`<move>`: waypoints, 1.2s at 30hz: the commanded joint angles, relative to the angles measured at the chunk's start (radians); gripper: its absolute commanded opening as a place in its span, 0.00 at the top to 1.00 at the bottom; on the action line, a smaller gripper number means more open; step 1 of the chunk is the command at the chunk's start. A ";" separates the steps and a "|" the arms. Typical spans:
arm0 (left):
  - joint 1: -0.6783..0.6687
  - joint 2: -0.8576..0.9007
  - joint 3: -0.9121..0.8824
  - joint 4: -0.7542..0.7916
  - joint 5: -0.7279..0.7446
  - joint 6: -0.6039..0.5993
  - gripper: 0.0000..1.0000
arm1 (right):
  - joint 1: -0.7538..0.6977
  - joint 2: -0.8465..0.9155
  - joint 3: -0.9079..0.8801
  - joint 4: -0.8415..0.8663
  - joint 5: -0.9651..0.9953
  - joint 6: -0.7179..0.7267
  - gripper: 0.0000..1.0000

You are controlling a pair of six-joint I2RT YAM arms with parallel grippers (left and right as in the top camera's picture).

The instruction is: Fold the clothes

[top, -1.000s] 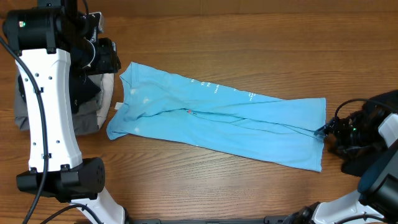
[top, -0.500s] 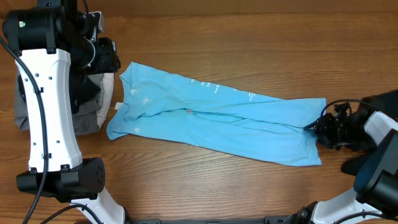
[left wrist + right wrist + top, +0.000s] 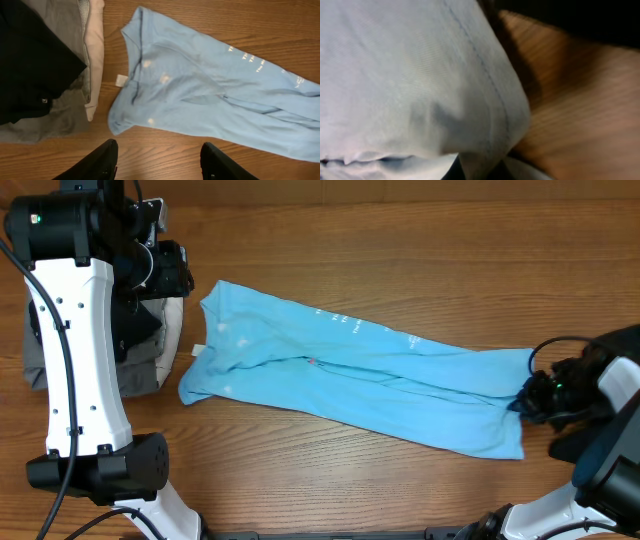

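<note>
light-blue T-shirt (image 3: 350, 370): laid out long across the bench (image 3: 400, 240)
left tool (image 3: 160, 162): part open, empty (up over the collar end)
right tool (image 3: 527, 394): pinching the T-shirt's far hem

Overhead looks straight down on the whole desk (image 3: 420, 240). Left wrist looks down from high, sharing the shirt (image 3: 200, 85) ahead of its end effector (image 3: 160, 152); right wrist sits against it.

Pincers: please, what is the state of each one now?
Left pincer: open, holding nothing.
Right pincer: closed on the light-blue T-shirt.
</note>
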 commanded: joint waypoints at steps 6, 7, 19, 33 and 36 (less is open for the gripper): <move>0.002 0.005 0.003 0.001 0.001 0.030 0.44 | -0.015 -0.088 0.193 -0.094 0.129 0.010 0.96; 0.002 0.005 0.003 0.001 0.001 0.031 0.43 | -0.013 -0.094 0.201 -0.098 0.129 0.010 0.96; 0.071 -0.003 0.008 0.005 -0.029 0.006 0.44 | 0.238 -0.204 0.205 -0.128 0.105 0.017 0.96; 0.128 -0.004 0.008 -0.010 0.040 0.006 0.43 | 0.784 -0.142 0.204 0.030 0.117 0.300 0.96; 0.128 -0.004 0.008 -0.010 0.040 0.006 0.43 | 0.869 -0.083 0.204 0.065 0.082 0.303 0.96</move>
